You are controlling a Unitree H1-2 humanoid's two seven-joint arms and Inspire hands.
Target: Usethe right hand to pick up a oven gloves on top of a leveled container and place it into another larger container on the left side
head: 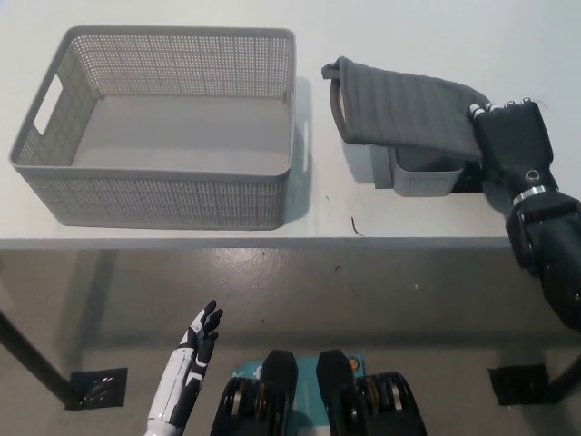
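Grey oven glove (404, 109): quilted, tilted, its right end grasped in the black right hand (513, 145), its left end with hanging loop raised clear above the white table (436, 27). Small grey container (425, 174): partly under the glove, on the table right of centre. Large grey perforated basket (154, 195): on the table to the left, well apart from the glove, with side handle slots. White left hand (198, 338): resting low below the table edge, fingers spread, holding nothing.
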